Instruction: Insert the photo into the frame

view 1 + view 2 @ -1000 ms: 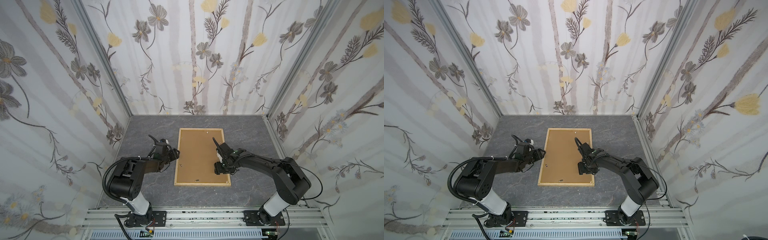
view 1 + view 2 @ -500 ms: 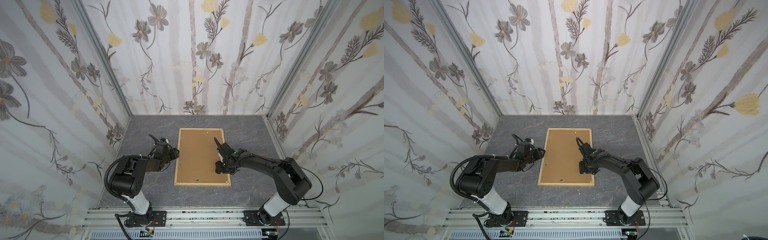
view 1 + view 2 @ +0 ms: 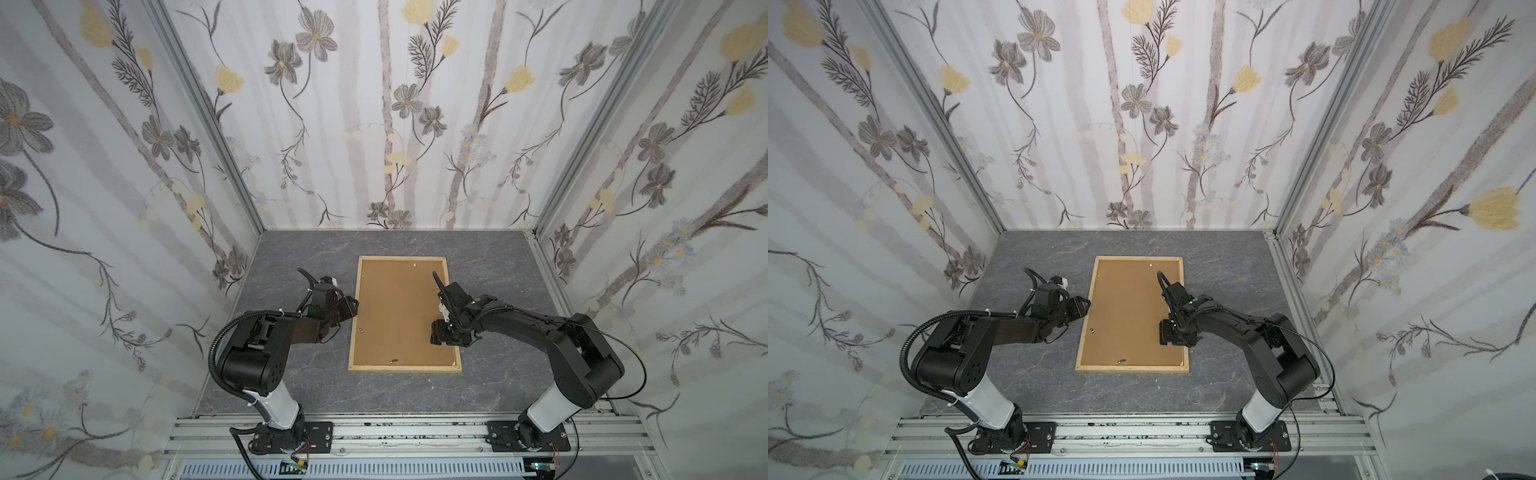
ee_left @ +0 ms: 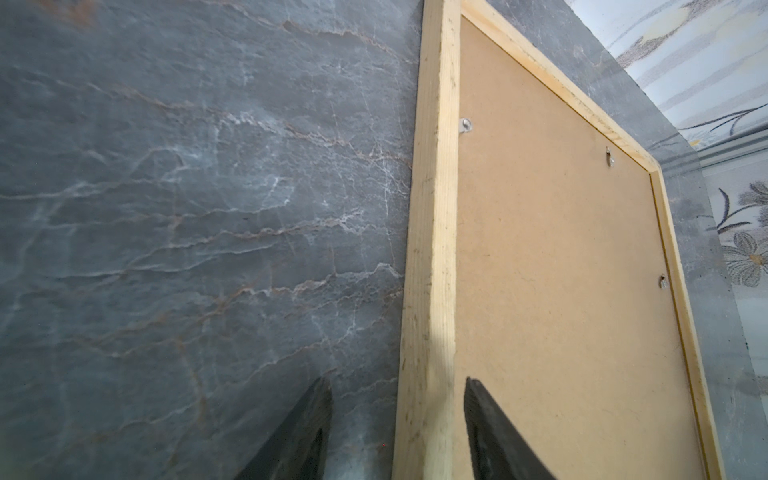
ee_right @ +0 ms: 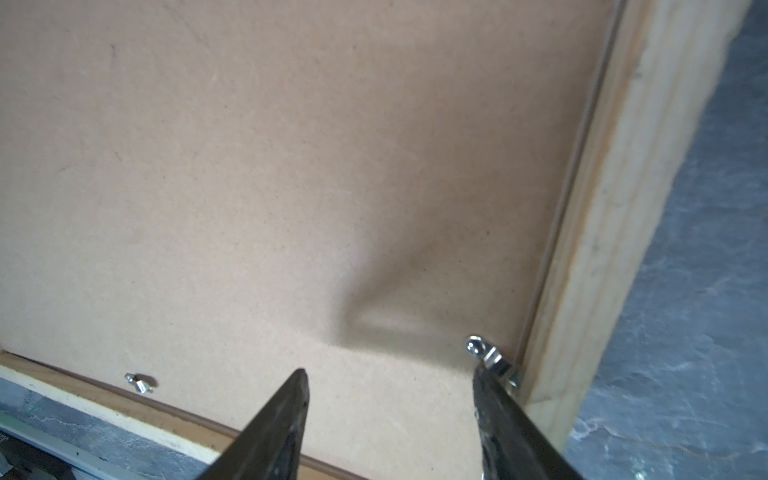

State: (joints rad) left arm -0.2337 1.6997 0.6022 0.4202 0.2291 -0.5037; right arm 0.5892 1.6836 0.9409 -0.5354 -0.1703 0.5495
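Both half-open and empty, the left gripper straddles the frame rail and the right gripper hovers over its backing panel.

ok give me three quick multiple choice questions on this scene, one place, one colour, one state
1. Where is the right gripper?
A. over the fibreboard backing panel in the frame
B. outside the frame, to its right
C. beyond the frame's far end

2. What colour is that panel?
A. white
B. brown
C. navy

3. How do the jaws of the left gripper stand?
A. shut on the frame
B. shut on nothing
C. open, astride the frame's left strip

Key: 1 A, it sits over the board beside a metal tab; 2 B, brown in both top views; 3 C, a gap shows each side of the strip.
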